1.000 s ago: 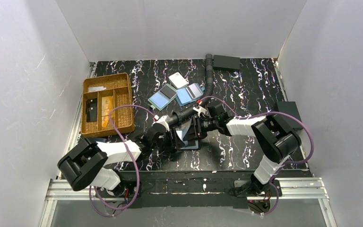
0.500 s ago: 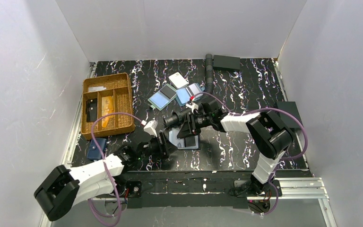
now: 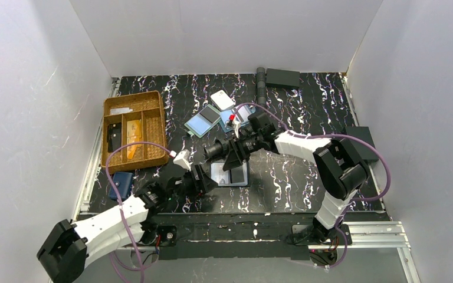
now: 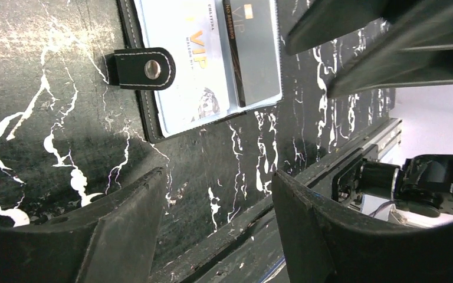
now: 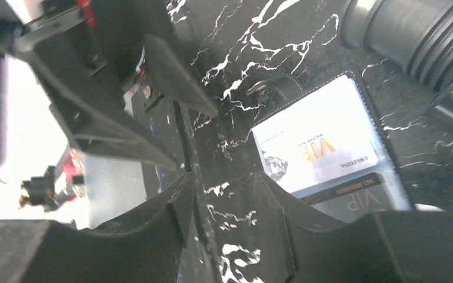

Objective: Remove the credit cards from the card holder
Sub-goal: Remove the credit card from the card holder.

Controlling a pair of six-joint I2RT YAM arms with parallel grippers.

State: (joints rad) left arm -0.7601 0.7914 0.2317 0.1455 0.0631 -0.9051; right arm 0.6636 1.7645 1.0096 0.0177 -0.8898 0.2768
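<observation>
The card holder (image 3: pixel 230 174) lies open and flat on the black marbled table, snap strap (image 4: pixel 145 68) to its side. A pale light blue VIP card (image 4: pixel 189 56) and a dark VIP card (image 4: pixel 257 47) sit in it. It also shows in the right wrist view (image 5: pixel 330 162), with the pale card (image 5: pixel 314 150) uppermost. My left gripper (image 3: pixel 204 177) is open and empty just left of the holder (image 4: pixel 218 175). My right gripper (image 3: pixel 229 158) is open and empty, hovering just beyond the holder's far edge (image 5: pixel 221 183). An orange-tan card (image 3: pixel 132 138) lies in the basket.
A wicker basket (image 3: pixel 153 121) stands at the left with a black item (image 3: pixel 114 139) in it. A navy pouch (image 3: pixel 120 184) lies below it. Two blue-and-dark rectangles (image 3: pixel 203 122), a white tag (image 3: pixel 222 99), a black hose (image 3: pixel 261 82) and black boxes (image 3: pixel 282 76) sit at the back.
Both grippers have let go of the holder and drawn back. The left arm pulled toward the near left, the right gripper moved toward the far side. The holder now lies open.
</observation>
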